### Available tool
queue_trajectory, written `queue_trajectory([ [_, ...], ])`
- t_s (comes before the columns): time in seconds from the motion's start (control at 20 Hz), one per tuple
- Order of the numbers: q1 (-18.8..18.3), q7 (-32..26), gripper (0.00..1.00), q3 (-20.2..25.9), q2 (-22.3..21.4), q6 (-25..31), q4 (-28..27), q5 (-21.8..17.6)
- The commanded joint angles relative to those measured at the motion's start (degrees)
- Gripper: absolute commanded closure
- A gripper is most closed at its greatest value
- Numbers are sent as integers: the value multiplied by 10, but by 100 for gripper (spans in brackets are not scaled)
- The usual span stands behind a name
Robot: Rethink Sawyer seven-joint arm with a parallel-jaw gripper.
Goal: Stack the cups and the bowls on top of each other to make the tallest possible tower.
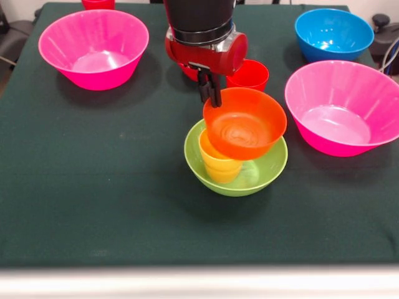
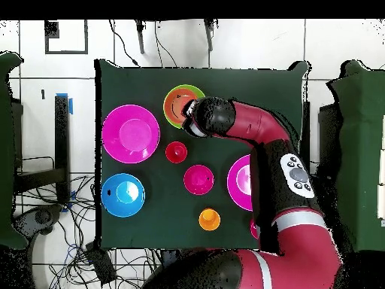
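The tower stands mid-table: a lime-green bowl [image 1: 262, 171] with a yellow cup [image 1: 218, 165] inside it. An orange bowl [image 1: 244, 121] sits tilted over the cup, its opening turned toward the front camera. My gripper [image 1: 210, 93] comes down from above and is shut on the orange bowl's far rim. In the overhead view the arm covers part of the green bowl [image 2: 197, 93] and the orange bowl [image 2: 177, 107]. A red cup [image 1: 250, 73] stands just behind the tower.
Hot-pink bowls stand at the left [image 1: 93, 47] and right [image 1: 343, 106], with a blue bowl [image 1: 333, 32] at the far right. The overhead view also shows a crimson bowl [image 2: 198, 179] and an orange cup [image 2: 209, 219] near the robot's base.
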Motion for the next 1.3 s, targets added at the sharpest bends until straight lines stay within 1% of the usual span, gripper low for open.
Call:
queue_trajectory([
  [0.05,1,-74,100,20,7,40,-14,-48],
  [0.3,-8,-86,100,24,-9,52,-6,-47],
  [0.4,-18,-97,100,28,-14,53,-2,-47],
  [0.5,-30,-108,100,33,-26,52,15,-46],
  [0.55,-34,-113,100,35,-27,59,9,-45],
  [1.0,-81,-144,100,61,-48,63,34,-50],
  [1.15,-90,-140,100,71,-43,48,34,-52],
  [1.3,-106,-134,100,97,-35,2,46,-48],
])
